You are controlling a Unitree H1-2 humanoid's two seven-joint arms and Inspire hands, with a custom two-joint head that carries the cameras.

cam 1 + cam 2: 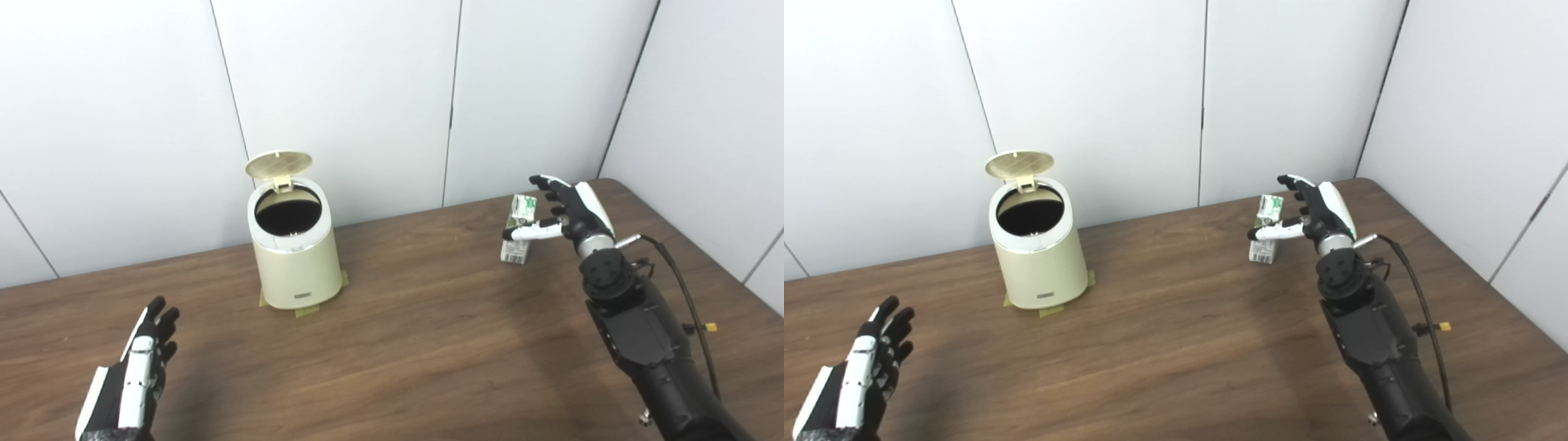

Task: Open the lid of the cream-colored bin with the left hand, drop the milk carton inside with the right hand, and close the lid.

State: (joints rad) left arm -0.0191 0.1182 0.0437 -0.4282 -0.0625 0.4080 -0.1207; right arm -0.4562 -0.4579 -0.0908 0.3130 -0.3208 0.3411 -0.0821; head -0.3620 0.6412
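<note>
- I am looking at the cream-colored bin (296, 251) standing on the table (416, 343) toward the left, held down by bits of tape at its base, with its lid (278, 163) tipped up and back so the dark mouth is showing.
- I am judging the opening step done, since the lid is standing up with nothing touching it.
- I am keeping the left hand (138, 373) low at the near-left edge, well apart from the bin, fingers spread and holding nothing.
- I am working the right hand (560, 214) at the milk carton (519, 229), which is standing upright on the far-right part of the table, well apart from the bin.
- I am seeing the thumb crossing in front of the carton and the fingers (1295, 184) reaching over its top and right side; the hand is spread around it and not clamped yet, and whether any finger is touching the carton I cannot tell.
- I am aiming to settle the hand so thumb and fingers are pressing on opposite faces around the carton's middle, not up at the folded top where it could tip.
- I am planning to squeeze gently, as the thin card is likely to dent.
- I am expecting to lift straight up before swinging left, so the carton is clearing the rim and the raised lid.
</note>
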